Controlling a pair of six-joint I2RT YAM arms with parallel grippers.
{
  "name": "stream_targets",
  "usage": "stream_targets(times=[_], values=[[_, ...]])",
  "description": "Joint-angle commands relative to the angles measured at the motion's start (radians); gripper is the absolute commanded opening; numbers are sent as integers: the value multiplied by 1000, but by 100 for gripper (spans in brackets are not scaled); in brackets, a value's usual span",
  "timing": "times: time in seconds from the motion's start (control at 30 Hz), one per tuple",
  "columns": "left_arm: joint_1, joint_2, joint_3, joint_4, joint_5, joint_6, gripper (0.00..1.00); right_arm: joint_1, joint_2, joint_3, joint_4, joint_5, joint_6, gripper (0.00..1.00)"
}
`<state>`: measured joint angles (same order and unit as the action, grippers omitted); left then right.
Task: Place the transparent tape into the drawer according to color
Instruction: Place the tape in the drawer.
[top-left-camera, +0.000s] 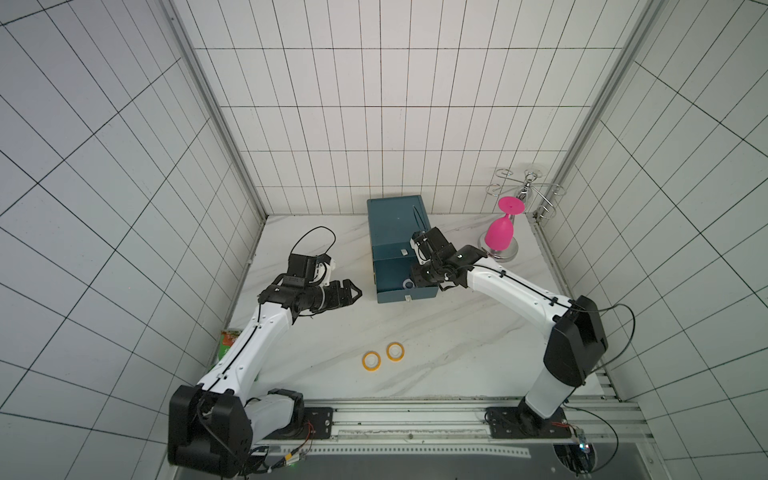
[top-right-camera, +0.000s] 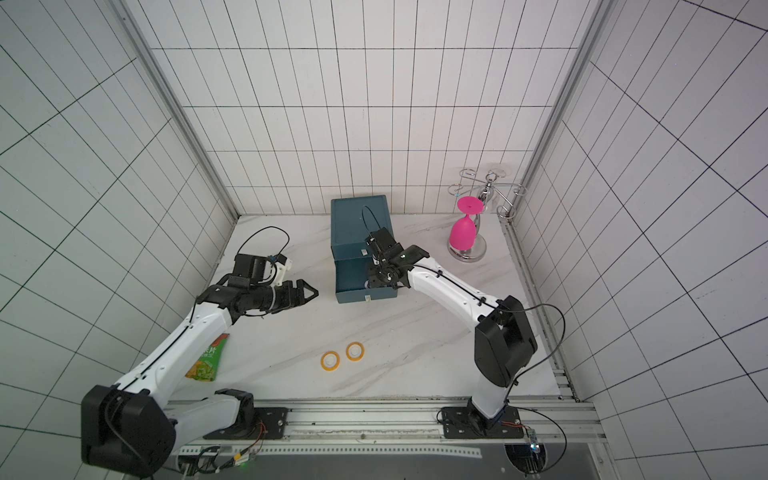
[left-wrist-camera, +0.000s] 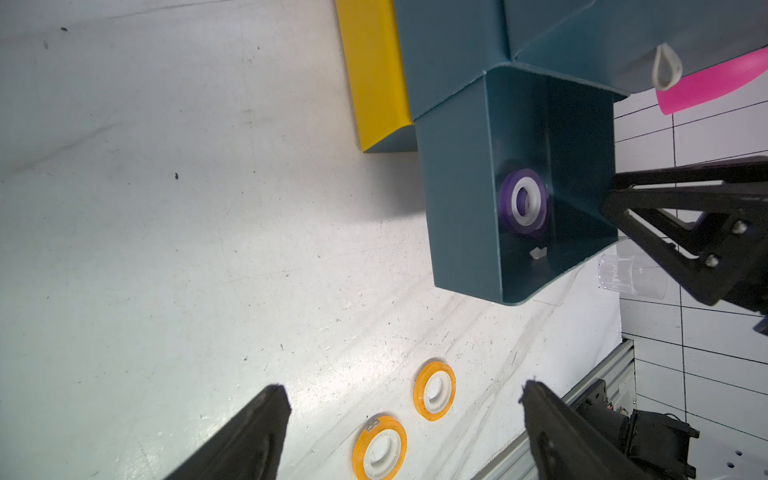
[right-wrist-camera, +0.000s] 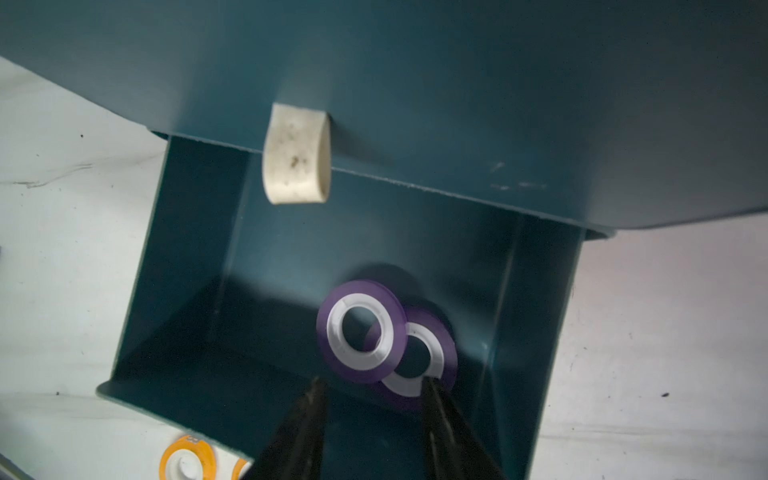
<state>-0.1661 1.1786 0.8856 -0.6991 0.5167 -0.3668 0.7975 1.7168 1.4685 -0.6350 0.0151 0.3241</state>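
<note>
The right gripper (right-wrist-camera: 370, 381) hangs inside the open drawer (top-left-camera: 405, 296) of the teal cabinet (top-left-camera: 395, 220), which stands at the worktop's (top-left-camera: 436, 332) back edge. Its jaws are parted and pinch nothing. Just past its tips lie two purple tape rings, one purple ring (right-wrist-camera: 361, 331) overlapping the other purple ring (right-wrist-camera: 432, 361), close to the drawer's front wall. The left gripper (top-left-camera: 354, 293) hovers beside the cabinet with its jaws spread wide and empty. Two orange-yellow tape rings (top-left-camera: 371, 360) (top-left-camera: 395, 351) lie flat, just beside each other, near the middle of the worktop's front edge.
</note>
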Motion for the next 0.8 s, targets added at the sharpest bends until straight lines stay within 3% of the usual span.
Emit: stream_targets(times=[0.0,0.2,0.57,0.77], values=[[5,6,17,18,-10,3,91,-7,-8,44,9,-13,-13,48],[5,19,42,55,-14,-27,91,-7,-68,5,19,-33,-11,57],[-46,148,268,119,-94,-63,91,6,-266,-215,137,-103,32,98],[-117,280,458,118,-188,-46,92,27,-335,-349,225,-116,72,99]])
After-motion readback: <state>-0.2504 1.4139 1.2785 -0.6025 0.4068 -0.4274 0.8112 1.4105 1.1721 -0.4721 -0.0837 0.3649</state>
